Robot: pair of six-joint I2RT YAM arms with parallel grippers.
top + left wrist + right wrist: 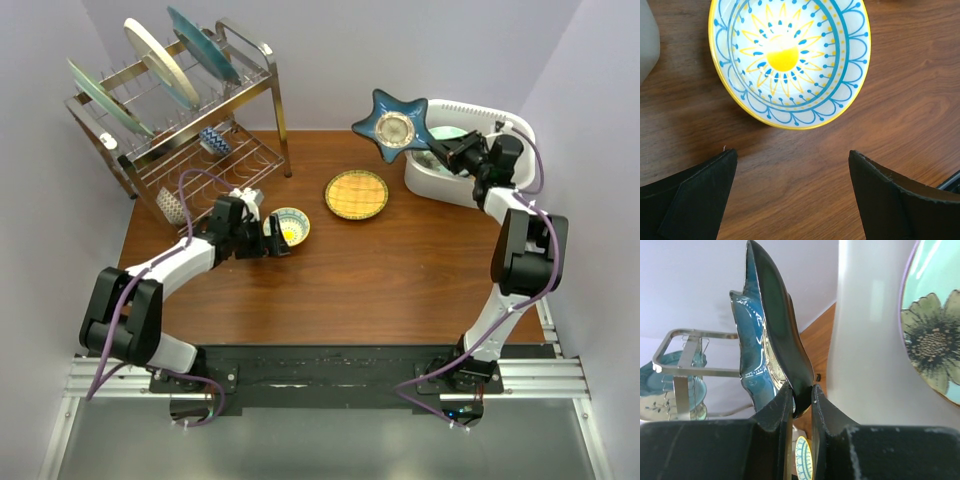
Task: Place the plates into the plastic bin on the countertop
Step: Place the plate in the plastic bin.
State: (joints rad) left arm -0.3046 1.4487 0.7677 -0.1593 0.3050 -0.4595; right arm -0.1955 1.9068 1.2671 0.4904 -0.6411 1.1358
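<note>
Black and spread wide, gripping nothing: left fingers point(695, 200) over the worktop point(805, 170), small sun-pattern bowl point(785, 55) just ahead of the tips. Clamped on one point of the dark-blue star-shaped plate point(771, 330): right fingers point(776, 417), plate held on edge, probably for tipping into the plastic bin point(865, 340) just right of them.

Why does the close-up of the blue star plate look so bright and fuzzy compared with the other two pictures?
Right wrist view: the star-shaped plate is held edge-on right at the lens, the plastic bin wall glares white, and the dish rack behind is soft. Left wrist view: the small bowl is crisp, evenly lit. Top view: even light, faint shadows only.
</note>
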